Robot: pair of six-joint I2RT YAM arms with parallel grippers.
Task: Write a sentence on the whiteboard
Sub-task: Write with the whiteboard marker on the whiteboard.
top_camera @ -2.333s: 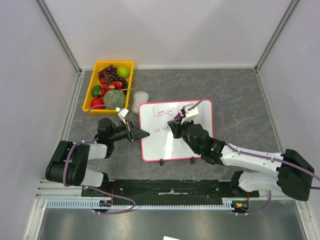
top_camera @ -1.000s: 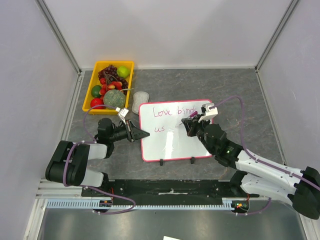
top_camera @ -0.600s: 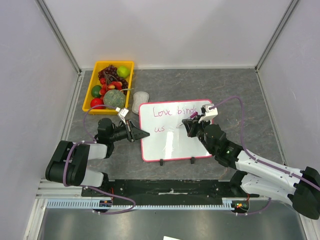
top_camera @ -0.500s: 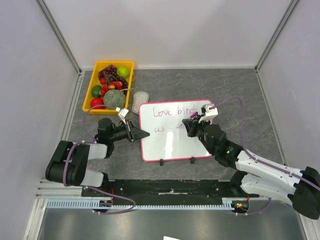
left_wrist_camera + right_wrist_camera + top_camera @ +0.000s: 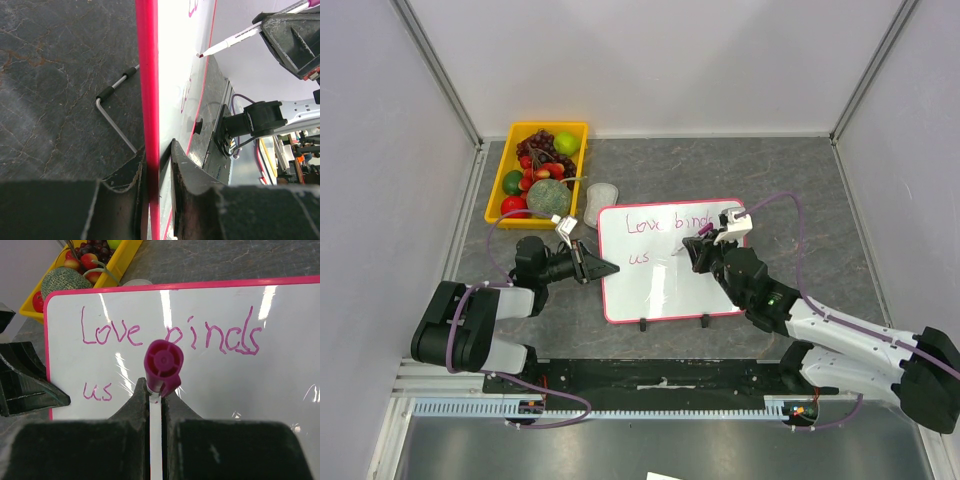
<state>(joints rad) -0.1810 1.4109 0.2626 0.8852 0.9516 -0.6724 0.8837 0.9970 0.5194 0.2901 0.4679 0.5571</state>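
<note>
Nearest the arm bases, two small black feet (image 5: 674, 322) sit on the near edge of the whiteboard (image 5: 665, 292), which lies over the grey stone-patterned counter (image 5: 800, 180) between the two arms. The left end effector (image 5: 159, 150) is clamped on the board's pink-red frame at its left edge, one finger on each face; its wrist view shows the frame running straight up between them. The right end effector (image 5: 156, 390) reaches in from the right and is closed on a marker (image 5: 163, 364) with a white barrel and a magenta cap end. The marker's tip (image 5: 199, 55) is down at the white surface, right of the lower line of writing, though whether it touches cannot be told. The sentence (image 5: 107, 332) so far reads "Love binds" along the top in thin pink-magenta cursive, with "us" beneath it at the left. Just beyond the board's far left corner lies a small pale grey object (image 5: 602, 196). Farther back and to the left sits a yellow tray (image 5: 498, 186) holding a melon (image 5: 548, 197), dark grapes (image 5: 535, 143) and other fruit.
</note>
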